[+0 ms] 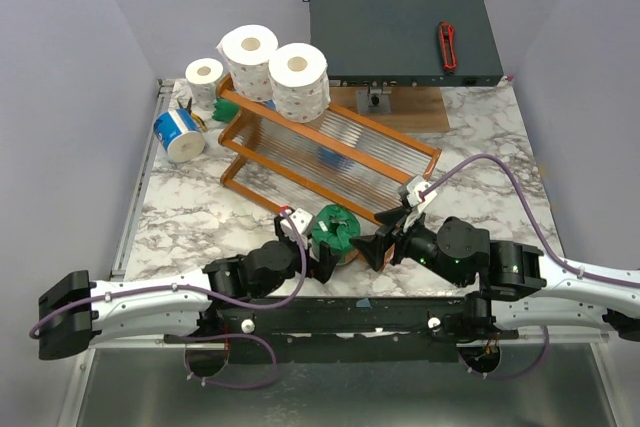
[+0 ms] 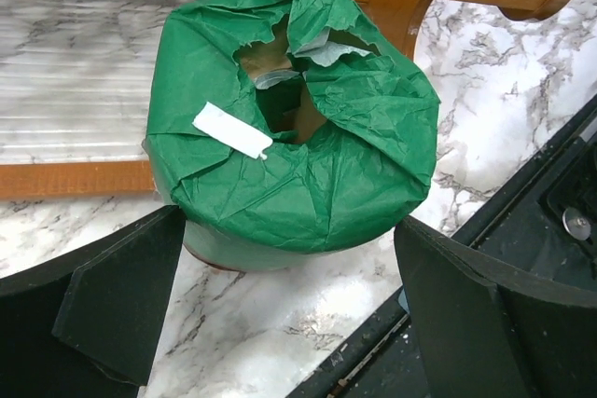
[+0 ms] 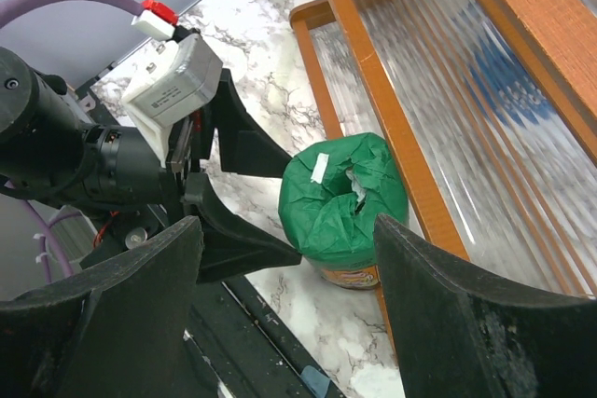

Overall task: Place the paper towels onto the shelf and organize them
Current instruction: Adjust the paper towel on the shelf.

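A green-wrapped paper towel roll (image 1: 335, 228) stands on end on the marble table, touching the front rail of the shelf (image 1: 330, 152). My left gripper (image 1: 326, 250) is open, its jaws on either side of the roll's near side without touching it (image 2: 294, 128); its fingers (image 2: 112, 295) stand apart from the wrap. My right gripper (image 1: 374, 246) is open and empty just right of the roll, which shows between its jaws in the right wrist view (image 3: 343, 200). Two bare white rolls (image 1: 298, 78) sit on the shelf's far left end. A blue-wrapped roll (image 1: 180, 135) lies left of the shelf.
A smaller white roll (image 1: 205, 76) and a green-wrapped piece (image 1: 225, 107) sit behind the shelf's left end. A blue item (image 1: 330, 155) shows through the ribbed plastic. A dark grey metal box (image 1: 400, 32) with a red-handled tool (image 1: 447, 45) stands at the back.
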`<control>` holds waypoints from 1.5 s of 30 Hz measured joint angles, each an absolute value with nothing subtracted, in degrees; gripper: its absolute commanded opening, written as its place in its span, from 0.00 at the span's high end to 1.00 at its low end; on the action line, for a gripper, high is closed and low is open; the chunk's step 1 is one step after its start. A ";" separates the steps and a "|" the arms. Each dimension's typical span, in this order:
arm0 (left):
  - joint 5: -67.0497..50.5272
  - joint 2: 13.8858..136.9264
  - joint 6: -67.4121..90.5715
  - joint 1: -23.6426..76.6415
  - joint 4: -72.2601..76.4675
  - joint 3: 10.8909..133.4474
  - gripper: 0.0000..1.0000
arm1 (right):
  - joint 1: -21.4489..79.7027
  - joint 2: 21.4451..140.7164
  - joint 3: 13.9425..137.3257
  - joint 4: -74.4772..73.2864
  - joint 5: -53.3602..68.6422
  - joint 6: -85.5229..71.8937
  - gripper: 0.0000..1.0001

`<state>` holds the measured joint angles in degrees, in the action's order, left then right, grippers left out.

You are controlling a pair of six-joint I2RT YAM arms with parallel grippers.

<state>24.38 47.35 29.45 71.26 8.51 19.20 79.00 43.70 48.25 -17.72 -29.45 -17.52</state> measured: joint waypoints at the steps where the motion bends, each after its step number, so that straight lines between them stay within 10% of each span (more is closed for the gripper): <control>1: 24.58 48.16 29.06 71.26 8.91 19.51 0.03 | 79.00 43.70 48.25 -17.72 -29.45 -17.52 0.23; 45: 32.86 70.35 20.12 71.20 39.70 20.86 0.01 | 79.00 43.81 47.99 -17.82 -28.47 -19.46 0.23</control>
